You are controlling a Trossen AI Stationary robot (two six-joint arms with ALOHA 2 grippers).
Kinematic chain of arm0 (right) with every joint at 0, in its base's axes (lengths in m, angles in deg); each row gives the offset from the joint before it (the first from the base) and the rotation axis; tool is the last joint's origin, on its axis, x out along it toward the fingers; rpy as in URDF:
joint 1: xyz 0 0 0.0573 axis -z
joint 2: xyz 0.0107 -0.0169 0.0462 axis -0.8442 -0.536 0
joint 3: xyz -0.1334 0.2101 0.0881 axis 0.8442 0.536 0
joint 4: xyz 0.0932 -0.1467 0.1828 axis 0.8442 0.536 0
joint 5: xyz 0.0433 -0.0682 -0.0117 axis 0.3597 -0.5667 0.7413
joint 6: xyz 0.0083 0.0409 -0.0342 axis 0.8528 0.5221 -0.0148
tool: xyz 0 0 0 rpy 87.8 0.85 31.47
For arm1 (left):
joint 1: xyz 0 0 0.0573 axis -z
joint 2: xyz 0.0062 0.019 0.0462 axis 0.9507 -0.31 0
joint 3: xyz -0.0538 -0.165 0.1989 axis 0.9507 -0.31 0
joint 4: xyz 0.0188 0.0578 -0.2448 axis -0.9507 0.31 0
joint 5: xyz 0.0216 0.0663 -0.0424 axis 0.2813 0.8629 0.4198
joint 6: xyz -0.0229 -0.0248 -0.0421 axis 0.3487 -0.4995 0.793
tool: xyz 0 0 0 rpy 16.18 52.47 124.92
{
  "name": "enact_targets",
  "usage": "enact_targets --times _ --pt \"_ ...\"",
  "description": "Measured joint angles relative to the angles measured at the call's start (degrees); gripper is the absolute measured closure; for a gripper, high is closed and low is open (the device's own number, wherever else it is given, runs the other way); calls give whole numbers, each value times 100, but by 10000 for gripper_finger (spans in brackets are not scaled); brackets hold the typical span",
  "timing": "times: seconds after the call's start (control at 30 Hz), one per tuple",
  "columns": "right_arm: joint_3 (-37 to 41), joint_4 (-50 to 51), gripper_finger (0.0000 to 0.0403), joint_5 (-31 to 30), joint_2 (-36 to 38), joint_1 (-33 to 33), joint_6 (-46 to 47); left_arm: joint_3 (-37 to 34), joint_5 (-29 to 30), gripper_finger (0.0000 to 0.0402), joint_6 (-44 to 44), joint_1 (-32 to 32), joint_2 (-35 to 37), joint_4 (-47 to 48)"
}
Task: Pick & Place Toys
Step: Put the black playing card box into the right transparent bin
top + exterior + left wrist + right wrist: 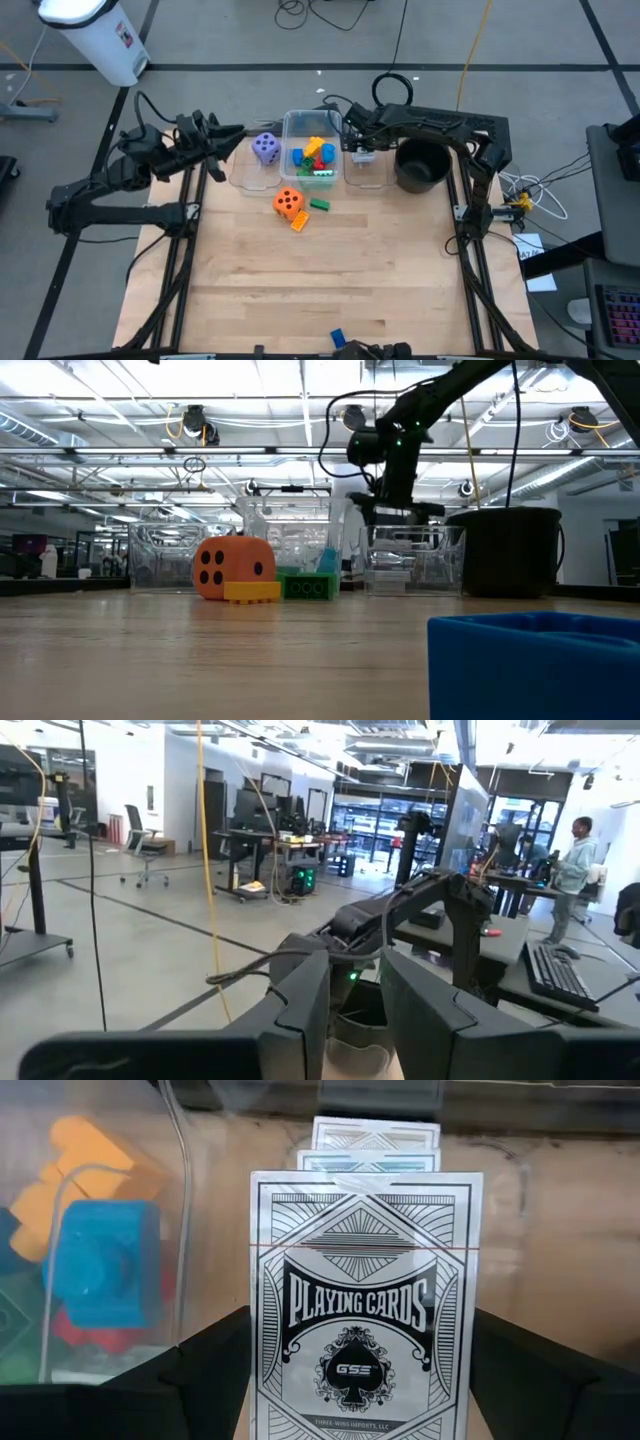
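Gripping a playing-card box between wide-set fingers, right gripper poised over a clear tub, apparently for release.

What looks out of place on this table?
A blue block lies alone at the near table edge, far from the tubs. An orange die, yellow block and green block sit loose outside the middle tub.

The right gripper hangs over a tub, a card pack between its jaws. Left of the jaws – a tub of blocks; right – the pot. Nearer the table's middle – a die.
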Motion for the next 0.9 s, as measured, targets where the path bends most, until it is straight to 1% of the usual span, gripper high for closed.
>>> enact_targets --times 0.17,0.43,0.73,0.9 --pt "234 -378 101 6 0 9 15 0 -46 304 142 -109 -2 0" --pt "517 -583 101 -2 0 22 15 -2 -42 304 152 -192 1 -2" --pt "585 -816 101 -4 0 30 14 -2 -45 304 160 -226 0 -2" --pt "585 -843 87 9 0 57 -4 -2 -44 304 177 -226 1 -2"
